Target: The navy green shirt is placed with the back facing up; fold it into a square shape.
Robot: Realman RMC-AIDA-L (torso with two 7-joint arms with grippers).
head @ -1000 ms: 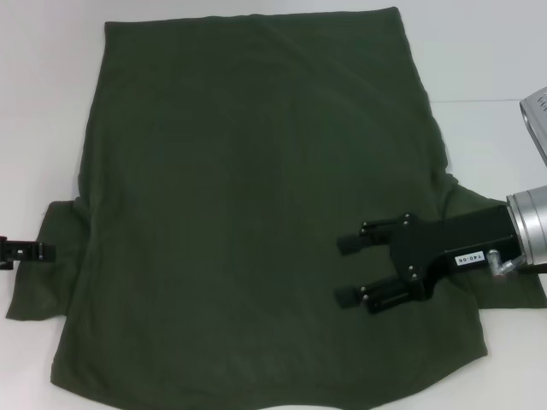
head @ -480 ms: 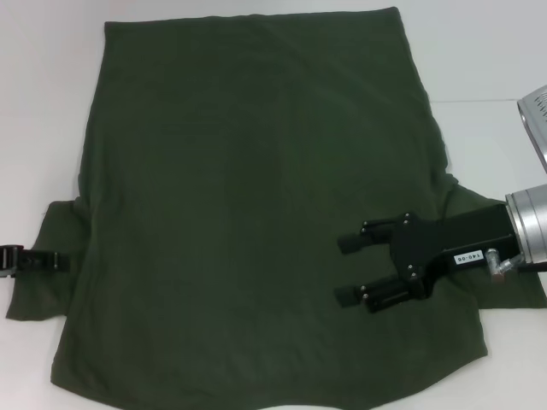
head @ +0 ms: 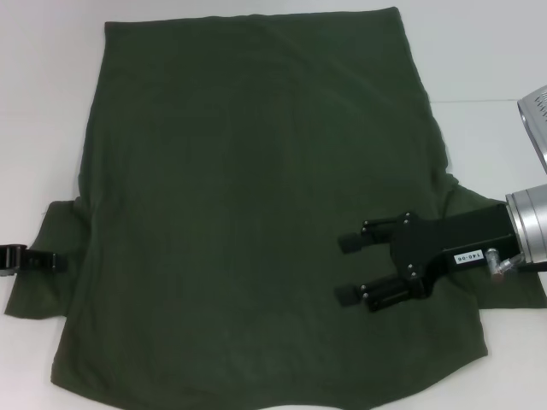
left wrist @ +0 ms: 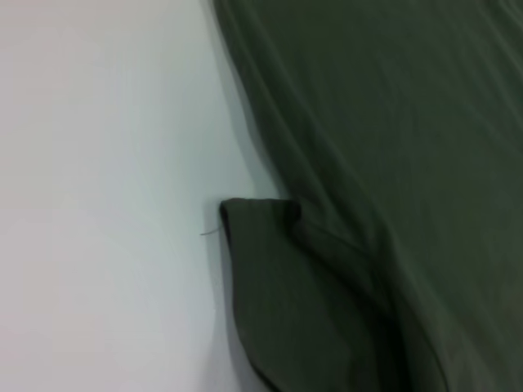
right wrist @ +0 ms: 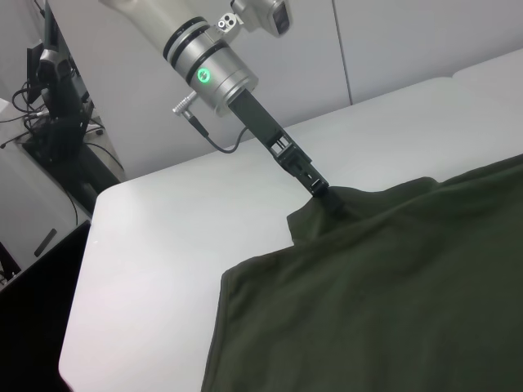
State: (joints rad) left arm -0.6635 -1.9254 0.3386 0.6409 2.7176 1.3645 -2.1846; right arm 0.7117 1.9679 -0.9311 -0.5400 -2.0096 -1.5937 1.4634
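Left end effector [head: 51, 260] touches shirt [head: 248, 213] sleeve.

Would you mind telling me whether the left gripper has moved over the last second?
Yes. In the head view the left gripper has slid inward along the table, further onto the left sleeve of the navy green shirt.

I see a white tabletop [head: 487, 68] carrying the navy green shirt [head: 248, 213], which lies spread flat, plain side up, and covers most of the surface. Bare tabletop shows beyond the left jaws, past the sleeve [left wrist: 278, 286] edge, and far of the right jaws. The tabletop's rounded corner [right wrist: 110, 196] shows behind the left arm.
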